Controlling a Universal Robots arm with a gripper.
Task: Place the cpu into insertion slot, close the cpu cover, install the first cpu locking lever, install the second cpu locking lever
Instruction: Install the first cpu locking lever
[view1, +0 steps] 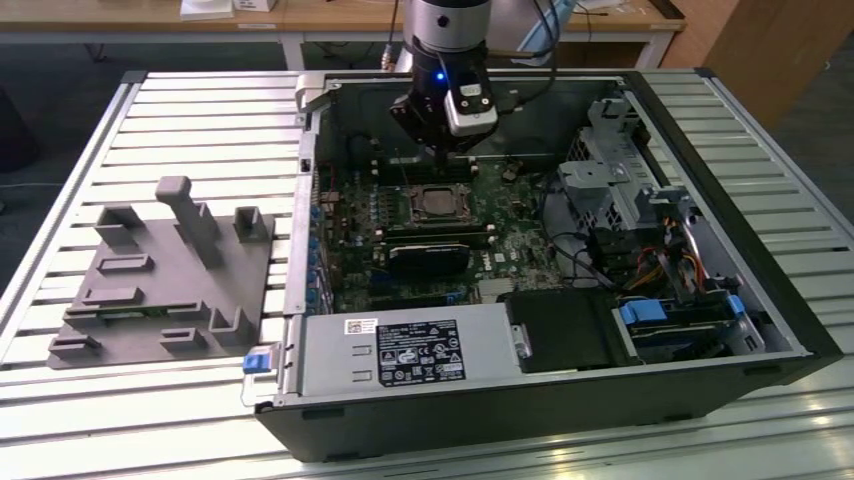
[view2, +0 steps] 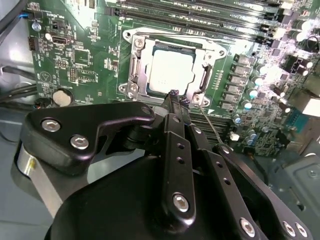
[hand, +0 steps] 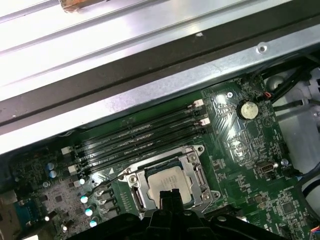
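The cpu (view2: 171, 70) lies flat in the insertion slot (view2: 150, 36), its dull silver top showing through the window of the cpu cover (view2: 134, 64), which lies down around it. In the first wrist view the cpu (hand: 170, 180) and cover (hand: 200, 172) show the same way.

The claw (view2: 174, 94) hangs over one edge of the slot with its fingers together. They pinch nothing. Just beside the tip, a thin wire lever (view2: 210, 126) slants out from a corner of the cover and passes close by a finger. In the first wrist view the lever (hand: 107, 181) reaches out over the board from the cover's corner.

In the exterior view the claw (view1: 447, 160) stands above the far side of the slot. Long black memory slots (hand: 140, 140) run just beyond it, and a black card (view1: 430, 252) lies on the near side, so open room around the slot is tight. A coin cell (hand: 245, 109) sits on the green board, well apart from the slot.

All this sits inside an open case (view1: 787, 330) laid on its side. A power supply (view1: 400, 352) fills its near edge. A drive cage (view1: 614, 170) and cables (view1: 654, 265) crowd the exterior view's right.

The case rests on a slatted metal tabletop (view1: 214, 110). A grey fixture (view1: 160, 275) stands on the slats at the exterior view's left, apart from the case.
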